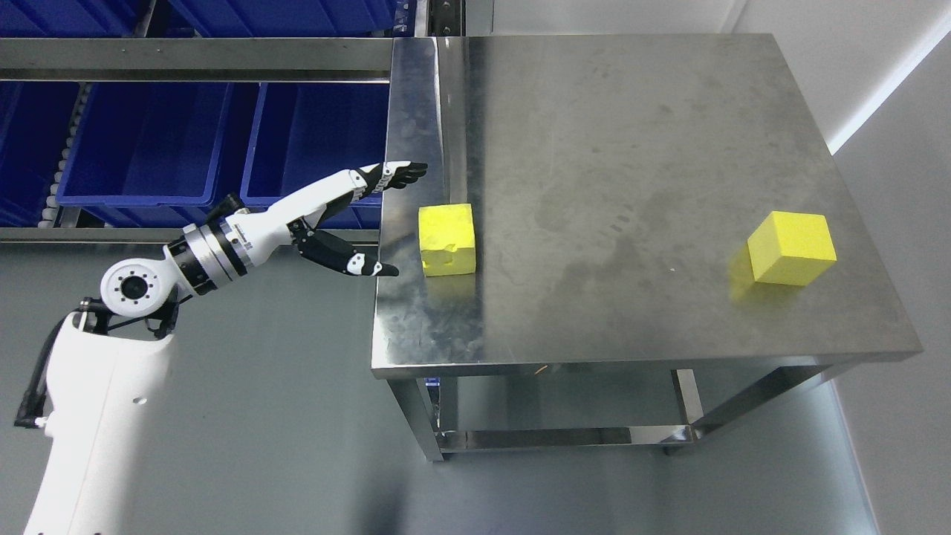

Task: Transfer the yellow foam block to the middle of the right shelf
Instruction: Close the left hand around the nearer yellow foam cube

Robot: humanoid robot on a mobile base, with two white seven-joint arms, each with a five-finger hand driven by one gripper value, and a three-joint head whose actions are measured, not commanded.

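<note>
A yellow foam block [446, 239] with a chipped front face sits near the left edge of the steel table [631, 186]. A second yellow foam block [791, 247] sits near the table's right edge. My left hand [392, 219] is open, fingers spread, just left of the near block: the upper fingers [394, 175] reach over the table's left edge and the thumb [356, 261] lies below. The hand does not touch the block. My right arm is out of view.
Blue plastic bins [156, 141] sit on a metal rack [193, 59] at the upper left, behind my left arm. The table has a lower crossbar [565, 437] beneath it. A white wall runs along the right side.
</note>
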